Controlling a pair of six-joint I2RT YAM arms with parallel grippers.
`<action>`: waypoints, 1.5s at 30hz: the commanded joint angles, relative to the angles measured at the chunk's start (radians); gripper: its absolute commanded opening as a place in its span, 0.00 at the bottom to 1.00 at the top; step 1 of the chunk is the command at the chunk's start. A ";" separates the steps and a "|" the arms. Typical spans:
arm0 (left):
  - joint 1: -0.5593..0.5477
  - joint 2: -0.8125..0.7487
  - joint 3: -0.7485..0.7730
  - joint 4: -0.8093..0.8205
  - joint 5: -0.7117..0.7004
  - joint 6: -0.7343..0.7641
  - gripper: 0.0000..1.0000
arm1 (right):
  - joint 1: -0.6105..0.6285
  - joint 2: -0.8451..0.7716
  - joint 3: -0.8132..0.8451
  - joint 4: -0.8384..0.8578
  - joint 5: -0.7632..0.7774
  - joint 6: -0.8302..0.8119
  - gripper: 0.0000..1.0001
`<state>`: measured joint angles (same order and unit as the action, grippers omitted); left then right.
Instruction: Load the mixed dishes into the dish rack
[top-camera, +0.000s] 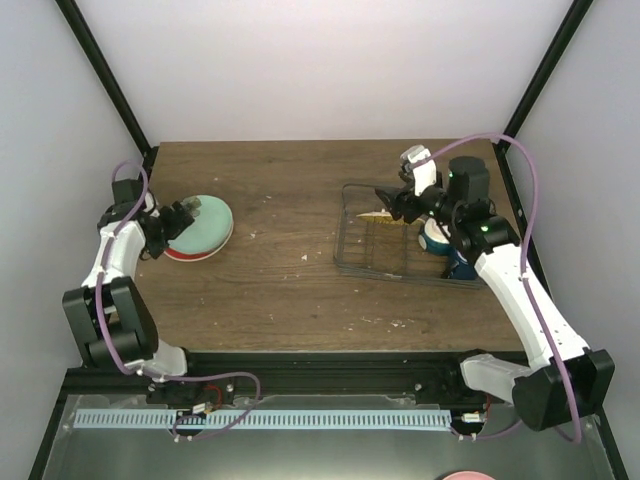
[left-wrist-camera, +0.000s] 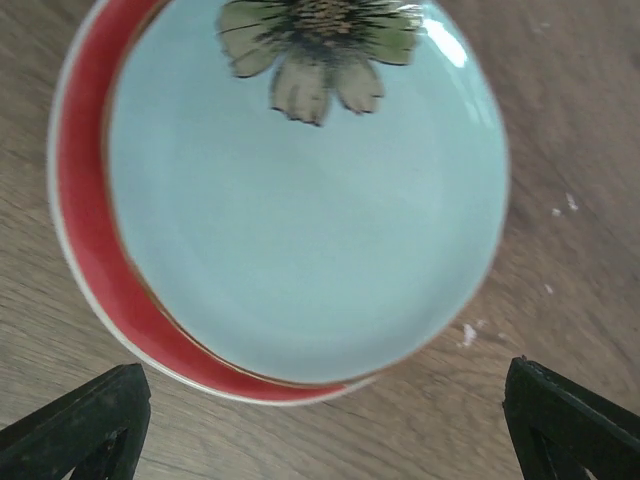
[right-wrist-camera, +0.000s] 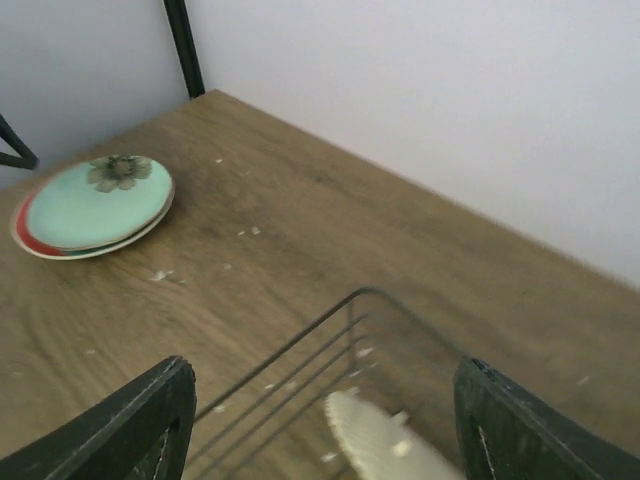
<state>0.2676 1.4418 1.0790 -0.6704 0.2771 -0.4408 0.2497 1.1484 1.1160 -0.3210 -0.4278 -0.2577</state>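
The mint green plate (top-camera: 203, 224) with its flower mark lies on the red-rimmed plate (top-camera: 180, 254) at the table's left. In the left wrist view the mint plate (left-wrist-camera: 300, 200) fills the frame, with the red rim (left-wrist-camera: 88, 220) showing on its left. My left gripper (top-camera: 180, 220) (left-wrist-camera: 325, 430) is open and empty at the stack's near edge. The dish rack (top-camera: 352, 258) stands at the right. My right gripper (top-camera: 393, 205) (right-wrist-camera: 325, 430) is open and empty above its far left corner (right-wrist-camera: 352, 305). A pale yellowish plate (top-camera: 377, 215) (right-wrist-camera: 385, 445) stands in the rack. The cream bowl (top-camera: 436, 238) and dark blue mug (top-camera: 460, 266) sit in the rack's right end, partly behind my right arm.
Black frame posts (top-camera: 105, 75) rise at both back corners, one showing in the right wrist view (right-wrist-camera: 184, 45). White walls close the back and sides. Small white crumbs (top-camera: 305, 258) dot the wooden table (top-camera: 290, 290).
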 joint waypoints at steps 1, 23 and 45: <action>0.074 0.066 0.014 0.042 0.085 0.033 0.97 | 0.067 -0.006 0.032 -0.155 0.067 0.303 0.71; 0.207 0.238 0.031 0.138 0.170 0.092 0.89 | 0.087 -0.162 -0.113 -0.211 0.104 0.323 0.80; 0.163 0.309 0.096 0.144 0.141 0.111 0.92 | 0.088 -0.165 -0.105 -0.213 0.051 0.326 1.00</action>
<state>0.4538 1.7477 1.1309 -0.5282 0.4156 -0.3386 0.3309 1.0012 0.9932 -0.5308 -0.3672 0.0628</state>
